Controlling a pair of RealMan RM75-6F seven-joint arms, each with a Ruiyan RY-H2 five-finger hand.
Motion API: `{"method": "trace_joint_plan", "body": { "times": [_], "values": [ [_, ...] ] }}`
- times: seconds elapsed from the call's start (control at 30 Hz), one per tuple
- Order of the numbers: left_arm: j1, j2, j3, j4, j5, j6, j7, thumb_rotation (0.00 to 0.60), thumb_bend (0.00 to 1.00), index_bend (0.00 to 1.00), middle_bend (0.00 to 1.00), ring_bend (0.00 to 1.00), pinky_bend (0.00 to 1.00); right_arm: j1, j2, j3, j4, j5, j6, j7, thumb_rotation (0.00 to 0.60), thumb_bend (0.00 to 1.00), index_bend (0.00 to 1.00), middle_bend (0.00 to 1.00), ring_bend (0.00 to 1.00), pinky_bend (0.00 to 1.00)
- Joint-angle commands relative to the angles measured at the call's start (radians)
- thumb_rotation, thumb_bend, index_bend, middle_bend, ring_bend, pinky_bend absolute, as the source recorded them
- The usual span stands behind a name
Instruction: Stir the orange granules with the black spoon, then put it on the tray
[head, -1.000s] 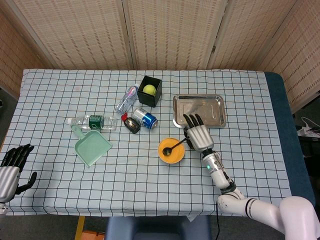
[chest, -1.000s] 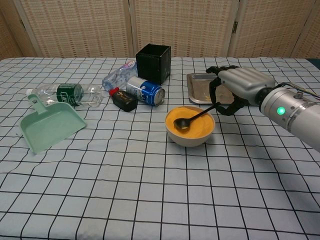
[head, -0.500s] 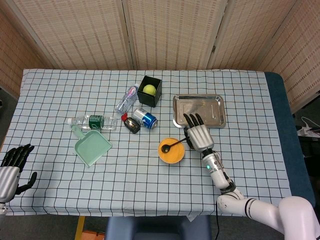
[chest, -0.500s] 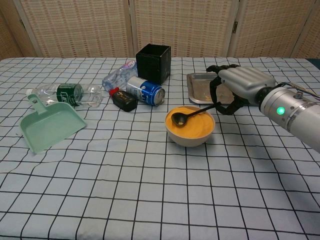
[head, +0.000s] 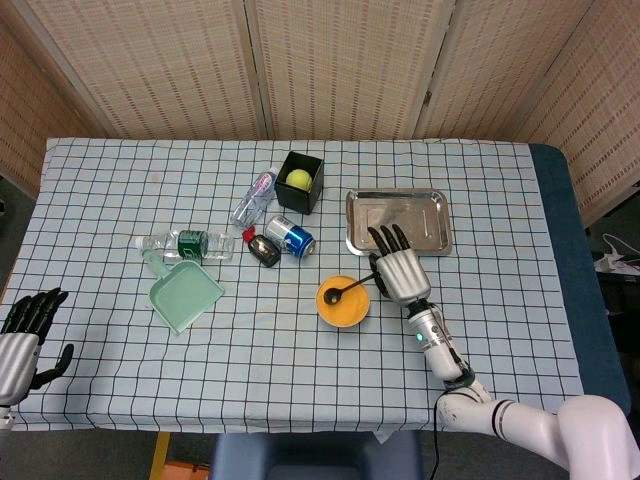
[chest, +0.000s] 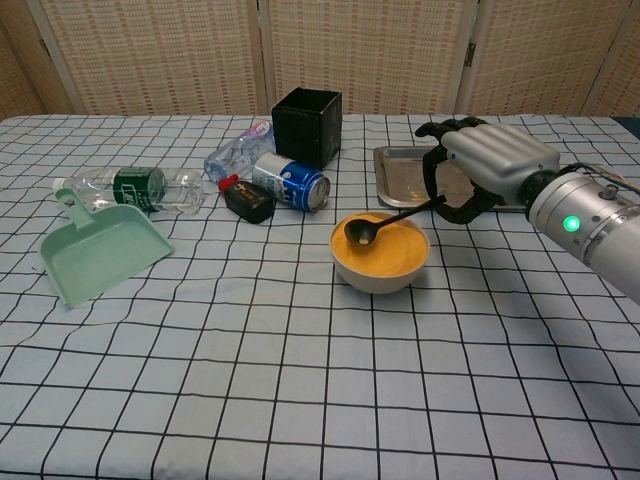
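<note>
A white bowl of orange granules (chest: 380, 255) (head: 343, 303) stands mid-table. My right hand (chest: 485, 170) (head: 400, 272) holds the black spoon (chest: 385, 222) (head: 345, 292) by its handle end. The spoon's head hangs just above the granules at the bowl's left side. Behind the hand lies the steel tray (head: 398, 221) (chest: 395, 175), with nothing on it. My left hand (head: 22, 340) stays at the table's near left corner, fingers apart, holding nothing.
Left of the bowl lie a blue can (chest: 291, 181), a small black bottle (chest: 246, 199), two clear bottles (chest: 130, 188) (chest: 238, 150) and a green dustpan (chest: 95, 250). A black box (head: 299, 180) with a yellow ball stands behind them.
The right hand has hardly moved; the spoon's head is still at the bowl's left side. The left hand has not moved.
</note>
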Motion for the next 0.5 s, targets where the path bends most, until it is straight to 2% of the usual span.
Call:
{"method": "trace_joint_plan", "body": {
  "times": [0.03,0.3,0.5],
  "values": [
    [0.0,0.0,0.0,0.0,0.0,0.0,0.001,0.6,0.45,0.0,0.01,0.0,0.05,-0.003,0.0,-0.015,0.021,-0.043,0.033,0.007,0.6,0.32,0.71,0.09,0.0,0.0],
    [-0.001,-0.001,0.001,-0.003,0.001,-0.002,0.005,0.6,0.45,0.0,0.01,0.0,0.05,-0.001,-0.002,-0.063,0.128,-0.195,0.165,-0.068,0.6,0.34,0.78,0.15,0.0,0.02],
    [-0.002,-0.001,0.003,-0.005,0.004,-0.004,0.007,0.6,0.45,0.0,0.01,0.0,0.05,0.007,-0.009,-0.069,0.197,-0.238,0.199,-0.128,0.6,0.34,0.8,0.18,0.0,0.03]
  ]
}}
